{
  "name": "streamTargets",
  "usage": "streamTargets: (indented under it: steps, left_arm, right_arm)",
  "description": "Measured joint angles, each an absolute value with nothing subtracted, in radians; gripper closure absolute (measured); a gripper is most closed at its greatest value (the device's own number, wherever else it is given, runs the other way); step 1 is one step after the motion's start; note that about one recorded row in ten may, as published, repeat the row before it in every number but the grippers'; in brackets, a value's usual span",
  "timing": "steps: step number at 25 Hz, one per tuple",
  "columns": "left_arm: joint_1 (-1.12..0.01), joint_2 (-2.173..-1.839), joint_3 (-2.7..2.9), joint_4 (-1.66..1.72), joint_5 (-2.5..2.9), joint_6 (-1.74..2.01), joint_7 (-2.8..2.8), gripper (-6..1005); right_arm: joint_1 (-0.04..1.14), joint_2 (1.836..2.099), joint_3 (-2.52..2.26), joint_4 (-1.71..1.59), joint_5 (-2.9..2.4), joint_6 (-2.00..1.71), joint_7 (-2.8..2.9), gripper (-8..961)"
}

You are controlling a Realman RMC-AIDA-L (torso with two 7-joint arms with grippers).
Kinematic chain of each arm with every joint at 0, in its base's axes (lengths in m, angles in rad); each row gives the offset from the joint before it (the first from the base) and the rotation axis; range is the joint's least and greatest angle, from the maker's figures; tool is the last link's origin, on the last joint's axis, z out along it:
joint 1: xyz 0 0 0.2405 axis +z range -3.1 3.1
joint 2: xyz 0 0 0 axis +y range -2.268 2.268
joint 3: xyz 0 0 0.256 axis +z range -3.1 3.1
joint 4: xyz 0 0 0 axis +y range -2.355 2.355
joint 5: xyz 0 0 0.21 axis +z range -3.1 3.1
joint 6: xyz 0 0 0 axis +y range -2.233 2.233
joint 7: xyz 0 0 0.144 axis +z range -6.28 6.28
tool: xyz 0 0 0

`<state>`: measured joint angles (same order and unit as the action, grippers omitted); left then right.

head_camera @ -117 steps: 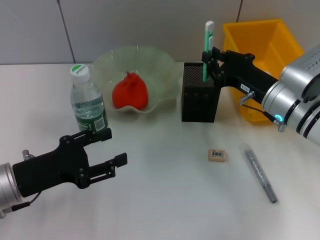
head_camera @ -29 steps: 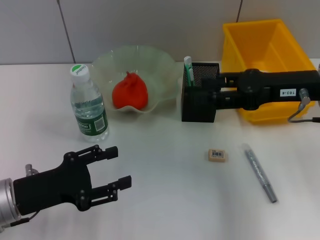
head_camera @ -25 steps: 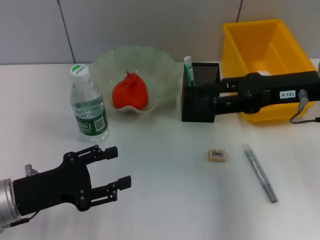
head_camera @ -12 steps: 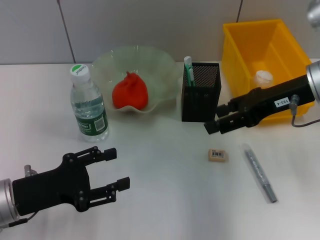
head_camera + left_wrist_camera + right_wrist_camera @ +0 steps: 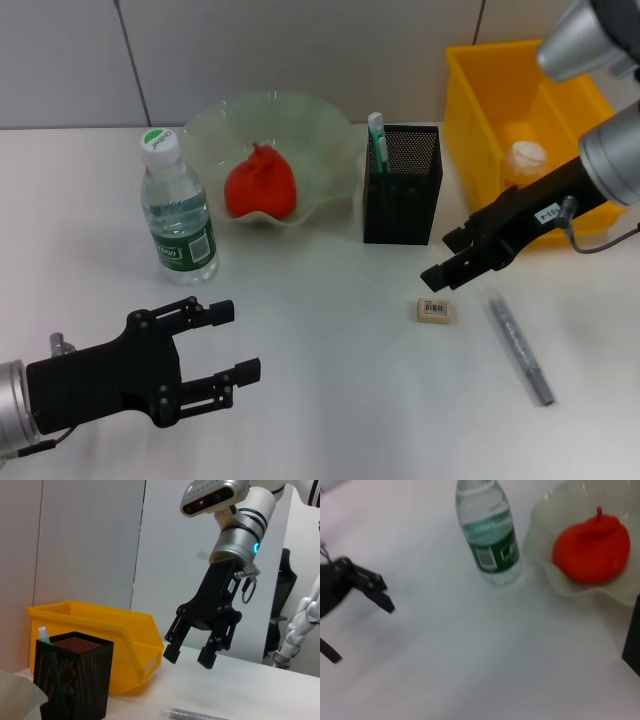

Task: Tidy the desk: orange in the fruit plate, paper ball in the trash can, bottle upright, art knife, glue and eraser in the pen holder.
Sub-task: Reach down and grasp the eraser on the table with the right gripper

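— Far left, what shows?
— Left gripper (image 5: 228,342), low over the white table (image 5: 320,400), fingers spread apart, nothing between them. Parked near the front edge, well apart from everything else.

— Next along?
— Bottle (image 5: 177,208), upright, green cap on top, green label round the middle. Just beside it, the pale frilled fruit plate (image 5: 330,135) with the orange (image 5: 260,186) sitting inside. Same pair visible from the right wrist: bottle (image 5: 489,532) standing, orange (image 5: 591,547) in the plate (image 5: 540,515).

— Middle of the table?
— Black mesh pen holder (image 5: 402,185), upright, with a green-and-white glue stick (image 5: 377,141) poking out at its left corner. From the left wrist, same holder (image 5: 72,680) in front of the yellow bin (image 5: 120,640).

— Eraser?
— Small tan eraser (image 5: 434,310), flat on the table in front of the holder, apart from it. Not in the holder yet.

— Right gripper?
— Right gripper (image 5: 448,262), tilted down over the table, between holder and eraser, a little above the eraser and not touching it. Fingers parted, empty; clear from the left wrist view (image 5: 189,657), both black fingertips spaced with only wall behind.

— Further right?
— Grey art knife (image 5: 519,345), lying flat on the table, just right of the eraser, slanted toward the front. Behind it, the yellow bin (image 5: 470,100) serving as trash can, with the white paper ball (image 5: 527,156) inside.
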<state>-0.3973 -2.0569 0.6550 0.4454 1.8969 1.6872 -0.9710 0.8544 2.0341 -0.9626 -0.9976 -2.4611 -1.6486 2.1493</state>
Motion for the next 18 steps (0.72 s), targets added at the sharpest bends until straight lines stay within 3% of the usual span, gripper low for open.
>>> streamTargets:
  steps: [12, 18]
  left_arm:
    - [-0.397, -2.057, 0.655, 0.443, 1.899, 1.683, -0.971, 246]
    - [-0.398, -2.058, 0.655, 0.448, 1.937, 1.663, -0.973, 246]
  right_arm:
    - [0.887, 2.071, -1.109, -0.985, -2.585, -1.540, 2.152, 226]
    - [0.898, 2.075, -1.151, -0.953, -2.600, -1.501, 2.162, 226]
